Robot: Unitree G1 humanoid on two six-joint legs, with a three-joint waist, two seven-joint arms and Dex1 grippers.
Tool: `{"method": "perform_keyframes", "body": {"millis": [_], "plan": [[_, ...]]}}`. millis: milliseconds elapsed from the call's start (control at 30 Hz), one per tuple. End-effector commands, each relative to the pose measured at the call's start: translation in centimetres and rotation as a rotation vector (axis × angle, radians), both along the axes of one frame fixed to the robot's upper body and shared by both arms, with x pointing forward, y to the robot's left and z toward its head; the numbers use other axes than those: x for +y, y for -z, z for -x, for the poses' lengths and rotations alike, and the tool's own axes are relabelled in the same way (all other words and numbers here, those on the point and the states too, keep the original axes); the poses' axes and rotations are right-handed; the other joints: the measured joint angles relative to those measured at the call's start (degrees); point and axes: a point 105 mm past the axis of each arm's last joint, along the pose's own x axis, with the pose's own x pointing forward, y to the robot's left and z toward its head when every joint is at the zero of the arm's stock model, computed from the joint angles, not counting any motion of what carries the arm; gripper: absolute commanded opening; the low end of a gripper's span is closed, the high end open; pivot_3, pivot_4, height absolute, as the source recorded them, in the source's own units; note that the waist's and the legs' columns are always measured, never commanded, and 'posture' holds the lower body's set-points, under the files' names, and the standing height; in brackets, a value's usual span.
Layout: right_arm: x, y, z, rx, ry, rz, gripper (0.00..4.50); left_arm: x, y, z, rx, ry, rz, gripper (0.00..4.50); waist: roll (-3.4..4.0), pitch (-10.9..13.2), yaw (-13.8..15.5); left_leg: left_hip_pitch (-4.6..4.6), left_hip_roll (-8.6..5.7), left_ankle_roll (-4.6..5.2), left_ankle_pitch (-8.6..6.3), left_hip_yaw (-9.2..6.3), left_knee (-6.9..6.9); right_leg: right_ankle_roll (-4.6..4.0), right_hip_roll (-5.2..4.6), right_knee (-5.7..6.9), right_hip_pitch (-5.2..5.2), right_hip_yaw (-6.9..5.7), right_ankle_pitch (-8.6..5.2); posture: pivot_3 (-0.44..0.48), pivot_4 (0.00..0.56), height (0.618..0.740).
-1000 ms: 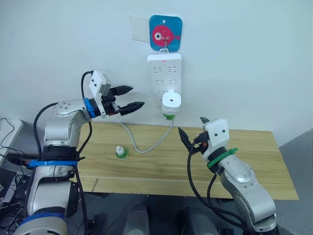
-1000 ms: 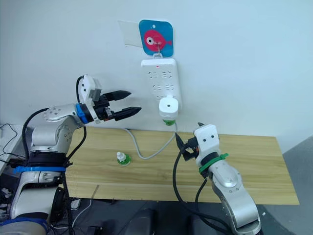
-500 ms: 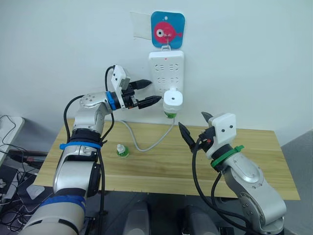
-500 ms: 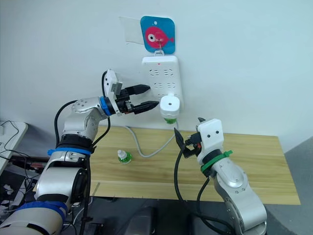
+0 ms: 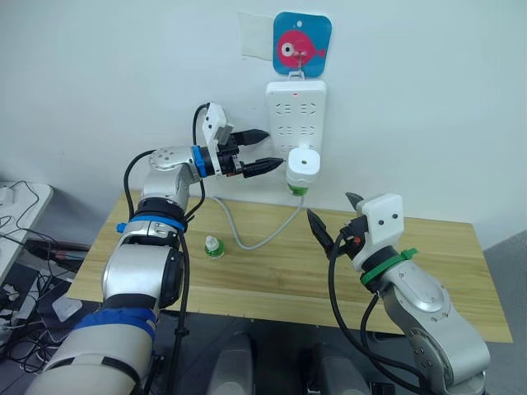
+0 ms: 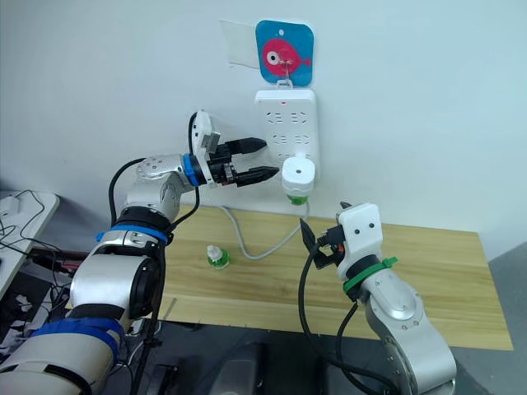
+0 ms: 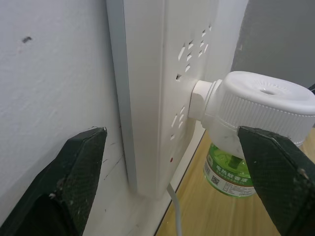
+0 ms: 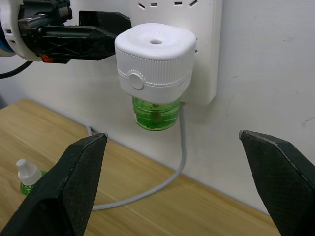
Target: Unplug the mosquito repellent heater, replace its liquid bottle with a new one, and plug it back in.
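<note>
White wall fills the background, and on it a long white power strip (image 5: pixel 297 123) hangs upright from a hook under a blue card (image 5: pixel 301 48) with a pink fish on it. The heater (image 5: pixel 302 165) is plugged into the lower part of this strip, so it is on the wall, above the back edge of the wooden table (image 5: pixel 272 271). Its round white top has a small hole in the middle, and a green bottle (image 8: pixel 156 113) is fixed under it. The bottle has a label with small print and a square code, but I cannot read the words.

The left gripper (image 5: pixel 262 151) is raised just beside the heater, not touching it. Its two black fingers (image 7: pixel 74 172) are spread apart and hold nothing. The right gripper (image 5: pixel 333 220) is lower, in front of the wall, with its fingers also wide apart and empty.

A grey cable (image 5: pixel 255 239) falls from the strip onto the table. A second small green bottle with a white cap (image 5: pixel 213 246) stands on the table, well apart from both grippers.
</note>
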Motion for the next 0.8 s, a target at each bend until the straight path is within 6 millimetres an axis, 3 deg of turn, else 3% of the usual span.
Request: {"method": "perform_keyframes", "body": {"millis": [33, 133, 800], "plan": [[0.0, -1.3, 0.8, -0.052, -0.006, -0.02, 4.5, -0.6, -1.2, -0.3, -0.044, -0.008, 0.007, 3.34, 0.01, 0.59, -0.48, 0.0, 0.0, 0.0, 0.0, 0.0, 0.0, 0.01, 0.0, 0.0, 0.0, 0.0, 0.0, 0.096, 0.296, 0.74], [0.0, -1.2, 0.8, -0.051, -0.006, -0.021, 4.5, -0.3, -1.3, -0.5, -0.043, -0.035, 0.004, 2.48, -0.02, 0.91, -1.34, -0.05, 0.02, -0.15, 0.09, -0.1, -0.02, 0.01, 0.0, 0.02, -0.04, -0.1, -0.01, 0.096, 0.295, 0.74], [0.5, -1.5, 0.6, -0.061, -0.008, -0.03, 4.5, -2.8, -1.2, 1.7, -0.021, 0.133, 0.021, 2.48, 0.06, 1.99, -1.72, -0.26, 0.04, -0.62, 0.38, -1.04, -0.12, 0.15, -0.06, 0.02, 0.09, -1.09, -0.09, 0.098, 0.299, 0.74]]}}
